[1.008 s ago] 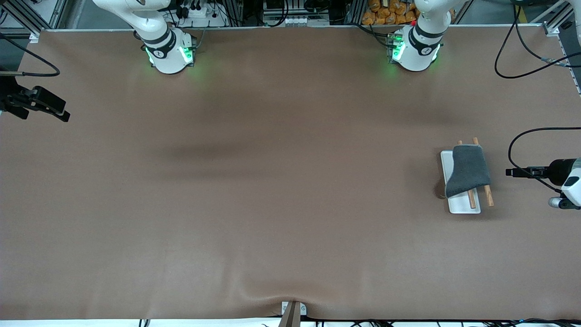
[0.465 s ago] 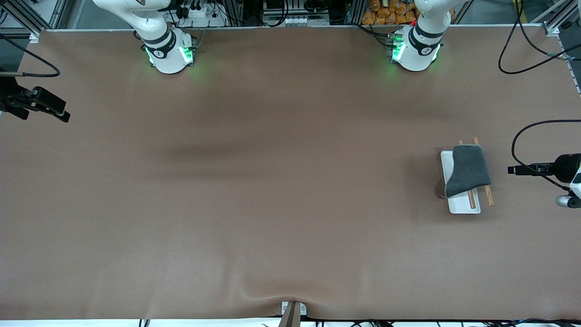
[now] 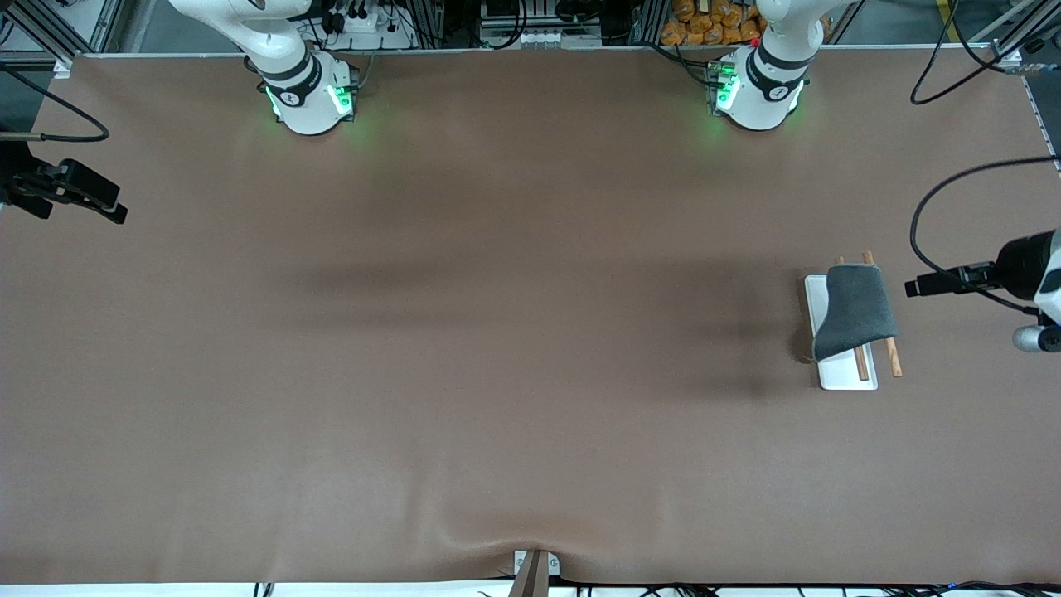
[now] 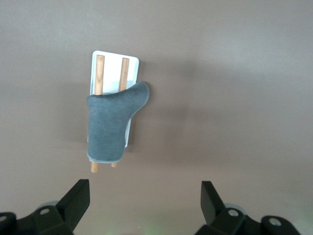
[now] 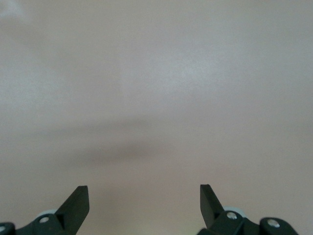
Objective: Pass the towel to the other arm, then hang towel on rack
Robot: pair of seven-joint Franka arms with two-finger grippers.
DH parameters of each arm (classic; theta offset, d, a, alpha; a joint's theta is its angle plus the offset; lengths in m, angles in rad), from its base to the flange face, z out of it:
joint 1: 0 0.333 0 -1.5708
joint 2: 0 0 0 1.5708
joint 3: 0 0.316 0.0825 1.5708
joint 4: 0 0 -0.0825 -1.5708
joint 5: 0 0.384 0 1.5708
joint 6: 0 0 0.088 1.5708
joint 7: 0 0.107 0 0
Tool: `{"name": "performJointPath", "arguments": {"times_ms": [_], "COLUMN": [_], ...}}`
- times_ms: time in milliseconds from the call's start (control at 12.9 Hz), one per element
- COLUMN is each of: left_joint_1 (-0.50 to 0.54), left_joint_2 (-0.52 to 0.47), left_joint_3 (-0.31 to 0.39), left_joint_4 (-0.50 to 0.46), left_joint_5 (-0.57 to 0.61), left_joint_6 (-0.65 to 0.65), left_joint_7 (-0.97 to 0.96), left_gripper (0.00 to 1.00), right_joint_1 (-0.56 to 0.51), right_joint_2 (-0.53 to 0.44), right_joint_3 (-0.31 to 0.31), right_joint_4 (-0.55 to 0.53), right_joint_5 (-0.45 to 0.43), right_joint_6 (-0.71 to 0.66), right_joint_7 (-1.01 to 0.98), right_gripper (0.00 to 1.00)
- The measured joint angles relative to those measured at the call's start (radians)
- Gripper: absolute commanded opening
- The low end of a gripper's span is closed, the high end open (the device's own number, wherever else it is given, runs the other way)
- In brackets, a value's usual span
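The dark grey towel [image 3: 854, 311] [image 4: 110, 127] hangs draped over the two wooden rods of the rack [image 3: 845, 377] [image 4: 132, 63], which stands toward the left arm's end of the table. One corner of the cloth spills over the white base. My left gripper [image 4: 145, 188] hovers open and holds nothing, high above the table beside the rack, apart from the towel. Its wrist [image 3: 1028, 274] shows at the edge of the front view. My right gripper [image 5: 144, 193] is open over bare table at the right arm's end, waiting.
The brown table cover [image 3: 497, 332] spreads bare between the two arm bases [image 3: 311, 99] [image 3: 754, 95]. A black cable [image 3: 937, 207] loops from the left wrist above the table near the rack.
The left wrist has drifted toward the robots' base side of the table, its cable swinging with it. Towel, rack and right arm have not moved.
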Motion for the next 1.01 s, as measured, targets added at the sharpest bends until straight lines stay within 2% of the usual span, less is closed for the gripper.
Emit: {"name": "performJointPath", "arguments": {"times_ms": [543,853,1008], "left_joint_1": [0.000,-0.024,-0.137], "left_joint_2": [-0.089,-0.144,-0.150], "left_joint_3": [-0.111,-0.103,-0.011], "left_joint_4": [0.001,0.001,0.001], "left_joint_5": [0.065,0.065,0.065], "left_joint_6": [0.000,-0.001,-0.001], "left_joint_7": [-0.007,-0.009,-0.021], "left_gripper": [1.00,1.00,1.00], "right_joint_1": [0.000,0.000,0.000], "right_joint_2": [0.000,0.000,0.000], "right_joint_3": [0.001,0.002,0.002], "right_joint_4": [0.005,0.005,0.005], "right_joint_5": [0.000,0.000,0.000], "right_joint_6": [-0.002,-0.003,-0.003], "right_joint_7": [0.000,0.000,0.000], "right_gripper": [1.00,1.00,1.00]}}
